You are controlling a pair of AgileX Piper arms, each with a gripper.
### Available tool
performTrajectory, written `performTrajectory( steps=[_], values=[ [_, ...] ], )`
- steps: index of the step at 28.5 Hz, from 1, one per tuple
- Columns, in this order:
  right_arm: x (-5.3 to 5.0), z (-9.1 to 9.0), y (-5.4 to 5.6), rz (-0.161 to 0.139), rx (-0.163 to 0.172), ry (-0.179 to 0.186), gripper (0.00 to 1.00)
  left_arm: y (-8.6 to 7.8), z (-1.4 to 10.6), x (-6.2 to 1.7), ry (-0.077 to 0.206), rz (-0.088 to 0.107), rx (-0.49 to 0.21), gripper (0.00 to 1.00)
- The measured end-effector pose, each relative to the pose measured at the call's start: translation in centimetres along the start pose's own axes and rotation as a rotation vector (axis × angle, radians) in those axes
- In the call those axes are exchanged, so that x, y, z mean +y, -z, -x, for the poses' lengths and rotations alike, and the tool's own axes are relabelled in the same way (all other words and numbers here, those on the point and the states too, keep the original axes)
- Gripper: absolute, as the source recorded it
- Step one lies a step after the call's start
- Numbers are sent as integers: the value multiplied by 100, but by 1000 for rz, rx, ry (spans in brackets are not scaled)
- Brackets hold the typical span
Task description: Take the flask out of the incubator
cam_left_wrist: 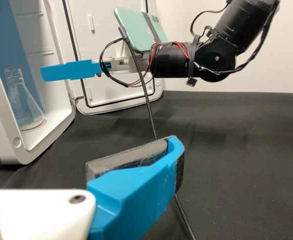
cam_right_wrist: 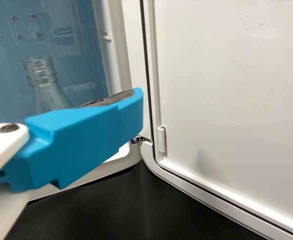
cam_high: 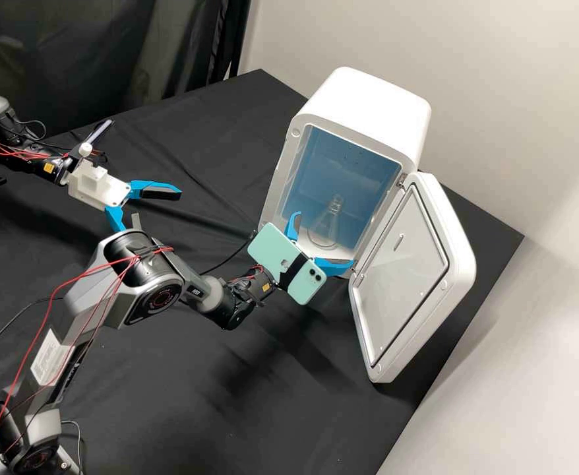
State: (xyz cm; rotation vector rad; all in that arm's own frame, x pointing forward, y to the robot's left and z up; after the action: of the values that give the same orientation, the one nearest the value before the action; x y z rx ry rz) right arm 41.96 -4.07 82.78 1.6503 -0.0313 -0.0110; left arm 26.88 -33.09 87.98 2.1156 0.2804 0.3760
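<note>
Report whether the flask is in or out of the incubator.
In. The flask stands upright on the incubator floor, door swung open; the right gripper is open just outside the opening.

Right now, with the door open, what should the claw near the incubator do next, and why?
Probably ease the right claw forward into the incubator until its open fingers sit on either side of the flask. The door is swung wide, the flask stands upright inside, and the claw sits at the opening, not yet around the flask.
</note>
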Motion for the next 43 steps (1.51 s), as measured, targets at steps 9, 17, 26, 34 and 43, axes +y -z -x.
performTrajectory(
  steps=[9,17,26,34,43],
  values=[
    [-112,-23,94,7,28,32,100,0,0,0,0,0,0,100],
    [-89,-102,182,24,70,28,100,0,0,0,0,0,0,100],
    [-342,-250,123,39,94,112,100,0,0,0,0,0,0,100],
    [-448,-343,27,30,82,150,100,0,0,0,0,0,0,100],
    [-471,-412,8,35,96,153,100,-46,9,30,-9,-3,-15,100]
  ],
)
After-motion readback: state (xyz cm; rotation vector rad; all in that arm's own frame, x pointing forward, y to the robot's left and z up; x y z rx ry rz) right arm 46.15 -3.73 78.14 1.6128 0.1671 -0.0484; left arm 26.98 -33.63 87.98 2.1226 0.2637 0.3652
